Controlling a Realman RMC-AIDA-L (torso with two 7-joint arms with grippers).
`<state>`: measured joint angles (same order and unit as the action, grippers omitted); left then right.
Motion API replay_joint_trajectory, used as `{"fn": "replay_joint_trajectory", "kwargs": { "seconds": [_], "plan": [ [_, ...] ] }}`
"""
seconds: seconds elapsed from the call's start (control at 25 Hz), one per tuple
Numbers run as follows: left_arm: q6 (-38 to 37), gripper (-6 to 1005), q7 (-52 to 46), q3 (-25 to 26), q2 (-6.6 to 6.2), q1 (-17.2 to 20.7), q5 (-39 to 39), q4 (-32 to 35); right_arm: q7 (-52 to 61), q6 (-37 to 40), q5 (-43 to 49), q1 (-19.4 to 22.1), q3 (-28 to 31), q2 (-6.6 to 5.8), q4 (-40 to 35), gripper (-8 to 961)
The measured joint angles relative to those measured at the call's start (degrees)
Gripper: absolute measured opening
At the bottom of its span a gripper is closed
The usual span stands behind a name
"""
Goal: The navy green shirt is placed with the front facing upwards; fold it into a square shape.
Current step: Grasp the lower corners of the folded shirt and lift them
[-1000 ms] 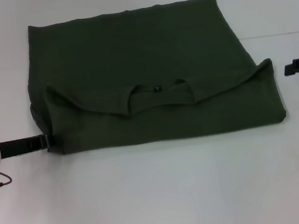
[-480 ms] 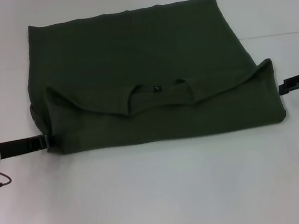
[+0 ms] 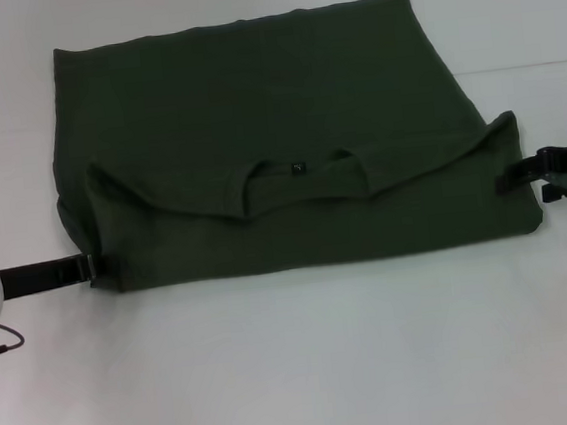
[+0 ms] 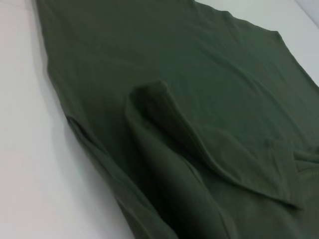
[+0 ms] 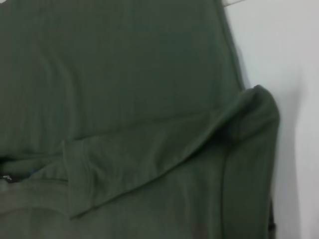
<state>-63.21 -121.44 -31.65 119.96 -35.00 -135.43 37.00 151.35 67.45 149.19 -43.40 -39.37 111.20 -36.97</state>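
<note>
Your left gripper (image 3: 90,268) reaches in low and level, fingers clamped on the navy green shirt (image 3: 277,143), which lies folded on the white surface (image 3: 299,372). Your right gripper (image 3: 506,177) lies level at its right edge; it is open, not yet gripping.

Shirt (image 3: 266,134) on table (image 3: 299,372), between end effectors.

the navy green shirt (image 3: 277,143) is showing a plain dark olive green all over, with no print visible, and a small dark label at the neck. the table (image 3: 299,372) is showing plain white. the left gripper (image 3: 86,269) and right gripper (image 3: 520,168) are showing black.
</note>
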Motion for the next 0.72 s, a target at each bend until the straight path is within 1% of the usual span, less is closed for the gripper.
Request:
{"fn": "replay_joint_trajectory", "kwargs": {
  "seconds": [0.24, 0.6, 0.72],
  "plan": [
    [-0.1, 28, 0.0, 0.0, 0.0, 0.0, 0.0, 0.1, 0.0, -0.7, 0.0, -0.4, 0.0, 0.41, 0.6, 809],
    [-0.1, 29, 0.0, 0.0, 0.0, -0.1, 0.1, 0.1, 0.1, -0.9, 0.2, 0.1, -0.5, 0.37, 0.7, 809],
    [-0.2, 29, 0.0, 0.0, 0.0, -0.1, 0.1, 0.1, 0.0, -0.9, 0.3, 0.3, -0.5, 0.54, 0.7, 808]
  ]
}}
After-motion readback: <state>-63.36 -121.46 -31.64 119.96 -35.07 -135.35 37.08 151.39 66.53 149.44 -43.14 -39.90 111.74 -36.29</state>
